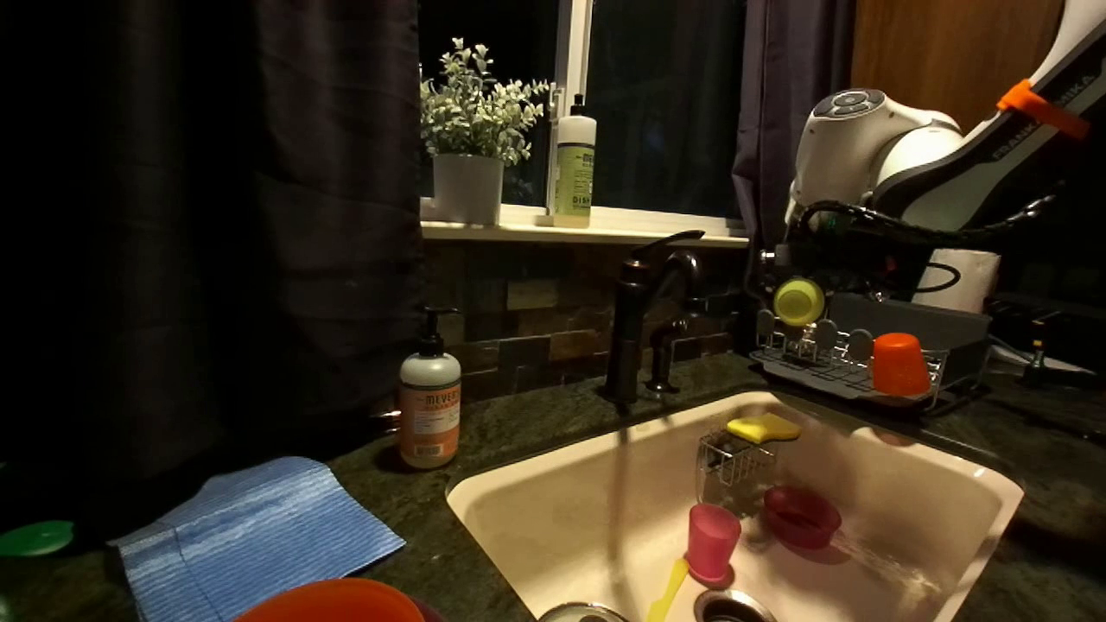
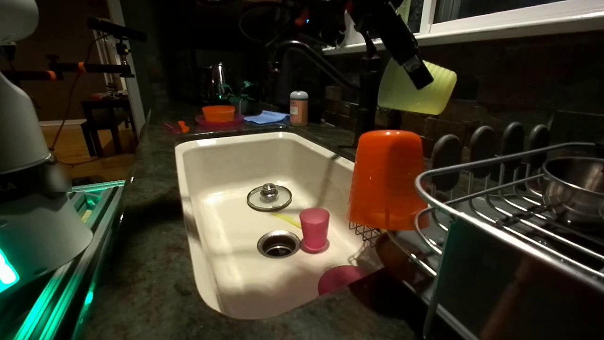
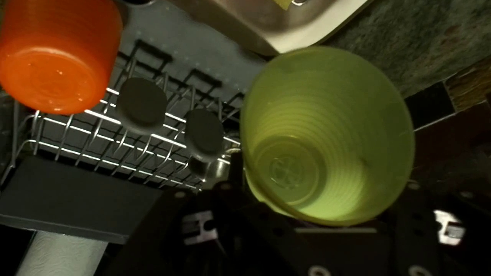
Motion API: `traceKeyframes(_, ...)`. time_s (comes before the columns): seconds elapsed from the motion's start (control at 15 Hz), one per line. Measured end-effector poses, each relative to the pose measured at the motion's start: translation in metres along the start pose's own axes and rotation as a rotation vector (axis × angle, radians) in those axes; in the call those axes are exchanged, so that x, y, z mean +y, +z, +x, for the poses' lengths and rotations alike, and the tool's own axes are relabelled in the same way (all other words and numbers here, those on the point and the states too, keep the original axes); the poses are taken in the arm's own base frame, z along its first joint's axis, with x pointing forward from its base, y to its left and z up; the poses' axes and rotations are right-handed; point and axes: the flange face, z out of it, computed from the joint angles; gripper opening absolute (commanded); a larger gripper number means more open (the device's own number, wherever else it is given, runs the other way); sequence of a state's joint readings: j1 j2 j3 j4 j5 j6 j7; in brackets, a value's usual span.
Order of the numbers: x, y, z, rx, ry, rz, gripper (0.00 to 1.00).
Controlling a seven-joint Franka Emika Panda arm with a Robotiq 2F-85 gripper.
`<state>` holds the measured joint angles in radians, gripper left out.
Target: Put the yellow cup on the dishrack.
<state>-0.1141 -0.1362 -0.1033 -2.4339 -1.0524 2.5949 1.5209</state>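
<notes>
I have the pincer (image 3: 325, 176) clamped on the yellow-green plastic cup (image 3: 330, 111), its jaws partway apart with the cup filling the space between. In an exterior view, one dark fingertip (image 2: 419, 73) presses against the cup's outer wall. I hold the cup tilted in the air near the dishrack (image 3: 191, 46); through the wrist camera, I look into its open mouth. An orange-red cup (image 2: 388, 179) stands upside down on the dishrack, and a pink cup (image 2: 314, 226) stands in the sink (image 2: 236, 158).
</notes>
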Motion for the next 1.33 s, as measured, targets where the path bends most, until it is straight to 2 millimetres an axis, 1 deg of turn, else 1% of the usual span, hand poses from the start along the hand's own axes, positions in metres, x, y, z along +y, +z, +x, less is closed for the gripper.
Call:
traceKeyframes(0.2, 0.006, -0.007, 0.004, 0.062, 0.006, -0.057, 0.47)
traceKeyframes(0.4, 0.013, -0.009, 0.006, 0.124, 0.007, -0.125, 0.47)
traceKeyframes(0.67, 0.02, -0.004, 0.006, 0.18, -0.008, -0.172, 0.47)
traceKeyframes(1.07, 0.024, -0.001, 0.006, 0.277, -0.06, -0.166, 0.47)
traceKeyframes(1.33, 0.033, 0.005, 0.006, 0.328, -0.067, -0.207, 0.47)
